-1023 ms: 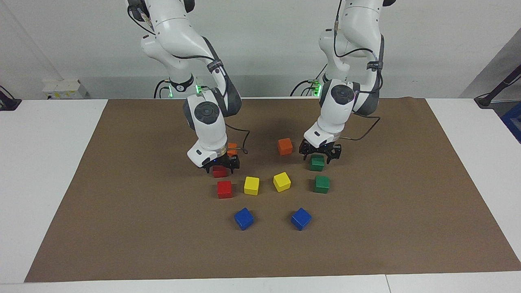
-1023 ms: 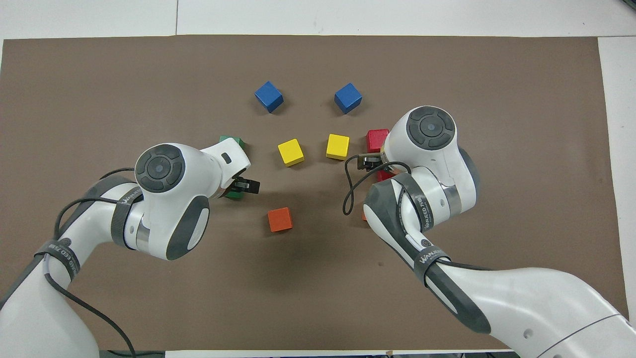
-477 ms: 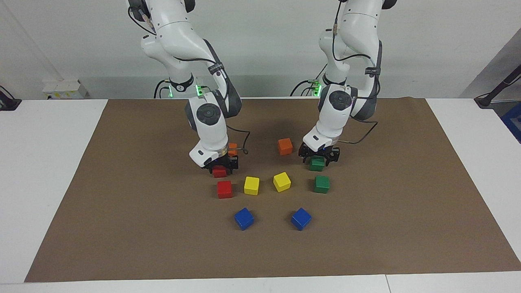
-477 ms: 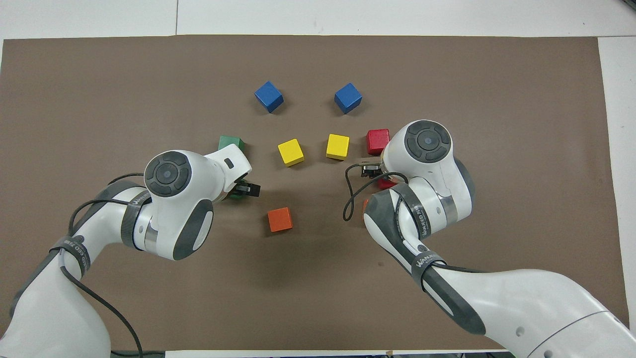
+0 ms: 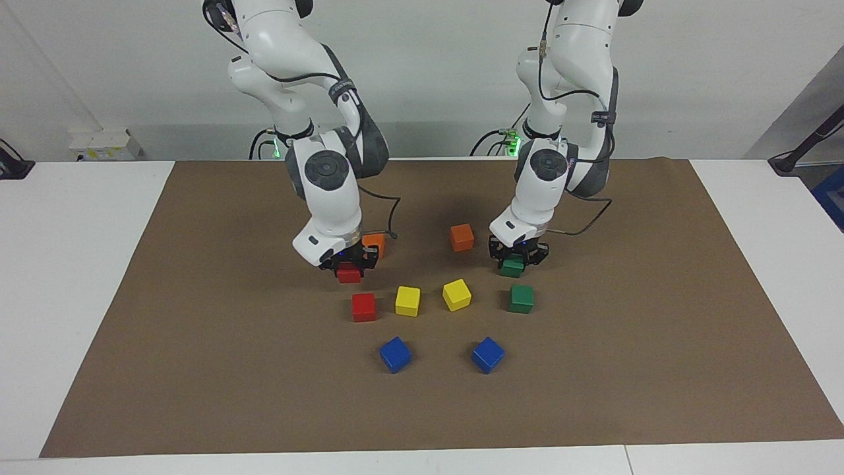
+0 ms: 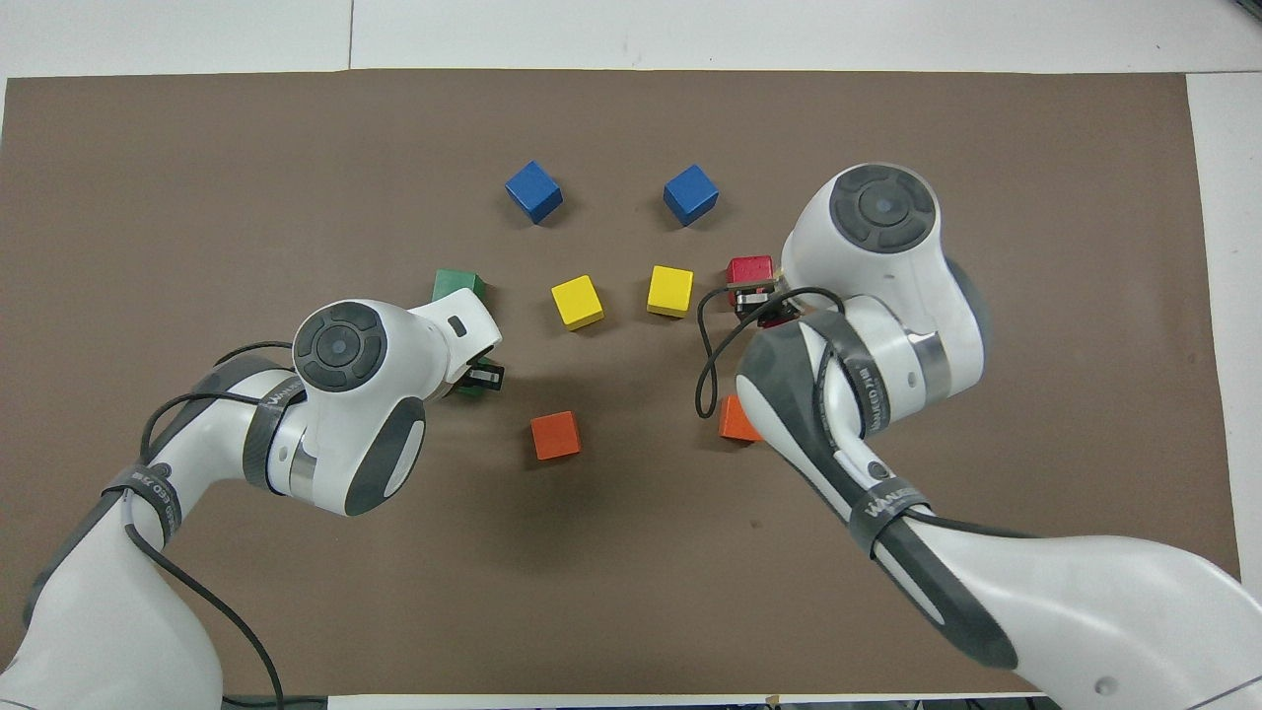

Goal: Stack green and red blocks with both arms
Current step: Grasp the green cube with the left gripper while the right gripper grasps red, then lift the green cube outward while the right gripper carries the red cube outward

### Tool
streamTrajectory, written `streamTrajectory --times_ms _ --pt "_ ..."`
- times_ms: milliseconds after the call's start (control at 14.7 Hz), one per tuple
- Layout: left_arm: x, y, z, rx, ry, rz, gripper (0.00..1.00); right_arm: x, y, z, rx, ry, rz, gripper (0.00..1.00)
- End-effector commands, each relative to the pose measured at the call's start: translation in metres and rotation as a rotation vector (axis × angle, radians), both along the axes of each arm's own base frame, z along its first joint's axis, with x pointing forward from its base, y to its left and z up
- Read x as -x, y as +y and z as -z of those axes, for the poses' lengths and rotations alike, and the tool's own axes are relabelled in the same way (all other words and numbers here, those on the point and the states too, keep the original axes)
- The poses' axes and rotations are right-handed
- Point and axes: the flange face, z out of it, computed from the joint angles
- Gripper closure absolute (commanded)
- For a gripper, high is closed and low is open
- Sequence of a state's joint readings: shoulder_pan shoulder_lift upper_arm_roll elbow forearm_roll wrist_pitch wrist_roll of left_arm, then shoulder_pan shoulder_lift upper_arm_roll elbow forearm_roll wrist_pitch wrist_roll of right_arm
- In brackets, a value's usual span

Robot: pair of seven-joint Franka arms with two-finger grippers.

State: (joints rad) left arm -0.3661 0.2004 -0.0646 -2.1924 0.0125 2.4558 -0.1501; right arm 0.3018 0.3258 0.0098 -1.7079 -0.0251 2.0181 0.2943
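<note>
Two white Franka arms work over a brown mat (image 5: 198, 369) on a white table (image 5: 72, 264), the right one with a cube pinched in its black fingers. The right gripper (image 5: 348, 264), coming from the right arm's end of the table, is closed on a red block (image 5: 349, 272) and holds it in the air, clear of the mat, over the spot just beside the second red block (image 5: 363, 307), which lies flat on the mat; in the overhead view the held cube is mostly hidden under the wrist, with only a sliver of red showing next to the resting red block (image 6: 749, 275). The left gripper (image 5: 516, 256) is closing around a green block (image 5: 512, 268), not yet lifted. The second green block (image 5: 521, 298) sits on the mat farther from the robots than the first, and shows at the edge of the left wrist from overhead (image 6: 456, 286). Between the resting red and green cubes lie two yellow blocks (image 5: 407, 301) (image 5: 456, 294), side by side but apart. Two blue blocks (image 5: 395, 354) (image 5: 488, 354) lie farther still from the robots. Two orange blocks (image 5: 374, 245) (image 5: 461, 237) sit nearer to the robots, one just beside the right gripper, the other near the left gripper.
</note>
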Motion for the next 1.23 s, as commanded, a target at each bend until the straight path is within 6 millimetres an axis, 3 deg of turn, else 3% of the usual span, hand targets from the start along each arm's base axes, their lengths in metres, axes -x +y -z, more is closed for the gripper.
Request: streamTrajectory --times_ms 0,68,136,273,409,477,614,818,955,1159 --pt "0.005 -0.001 0.002 -0.024 0.009 0.011 1.00 -0.035 -0.096 -0.021 -0.011 -0.024 -0.059 1.00" --pt "0.004 0.000 -0.002 -0.025 0.010 0.010 1.00 -0.042 -0.137 -0.018 -0.018 -0.034 -0.065 1.00" --pt "0.002 0.002 -0.007 -0.026 0.013 0.002 1.00 -0.045 -0.166 -0.015 -0.020 -0.057 -0.085 1.00" --pt "-0.011 0.015 -0.038 -0.027 0.008 -0.028 1.00 -0.048 -0.211 -0.007 -0.016 -0.064 -0.118 1.00" --pt "-0.022 0.041 -0.079 -0.040 0.027 -0.074 1.00 -0.055 -0.240 0.018 -0.013 -0.067 -0.152 1.00" --pt "-0.023 0.064 -0.100 -0.044 0.032 -0.107 1.00 -0.057 -0.254 0.033 -0.013 -0.066 -0.153 1.00" --pt "-0.021 0.110 -0.132 -0.051 0.043 -0.155 1.00 -0.060 -0.257 0.051 -0.016 -0.059 -0.148 1.00" --pt "-0.016 0.193 -0.151 -0.059 0.073 -0.131 1.00 -0.061 -0.253 0.065 -0.020 -0.044 -0.147 1.00" --pt "-0.015 0.251 -0.153 -0.055 0.075 -0.108 1.00 -0.061 -0.250 0.069 -0.022 -0.039 -0.136 1.00" --pt "-0.005 0.306 -0.137 -0.054 0.061 -0.086 1.00 -0.059 -0.249 0.076 -0.021 -0.033 -0.136 1.00"
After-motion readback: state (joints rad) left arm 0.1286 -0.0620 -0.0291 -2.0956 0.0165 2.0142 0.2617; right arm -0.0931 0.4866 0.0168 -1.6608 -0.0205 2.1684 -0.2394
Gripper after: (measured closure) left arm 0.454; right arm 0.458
